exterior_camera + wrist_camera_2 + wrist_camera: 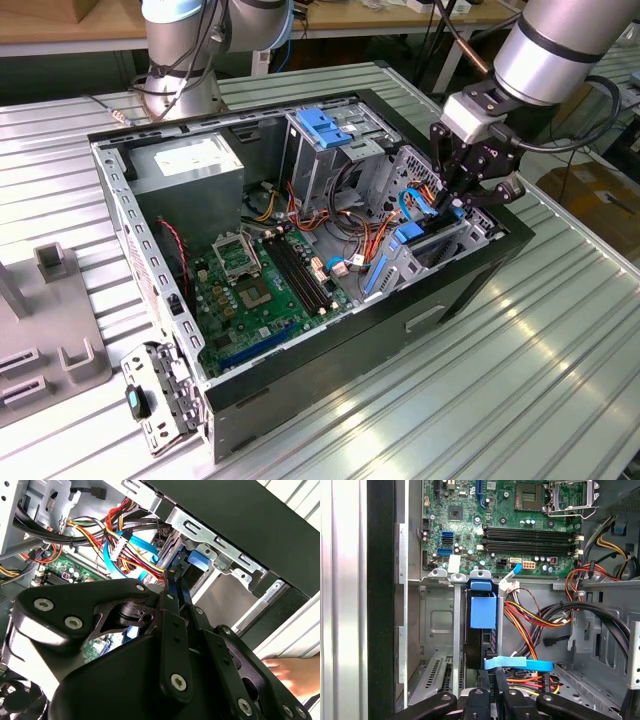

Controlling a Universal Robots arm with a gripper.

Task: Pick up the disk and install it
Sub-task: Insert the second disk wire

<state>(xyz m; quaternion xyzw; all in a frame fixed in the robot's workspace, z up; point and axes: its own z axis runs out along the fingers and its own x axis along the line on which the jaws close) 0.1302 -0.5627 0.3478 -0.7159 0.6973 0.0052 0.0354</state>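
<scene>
The tool [492, 687], fingers closed on the disk [483, 630], should keep it square inside the drive bay [440, 625].

Case [330, 330] was matt black metal; surface [520, 380] ribbed bare aluminium; disk [483, 613] frame smooth blue plastic.

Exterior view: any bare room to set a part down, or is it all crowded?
Free: ribbed table on the exterior view's right of the case, and a strip between case and grey fixture. Crowded: the drive bay by the gripper, packed with cables and the disk.
</scene>
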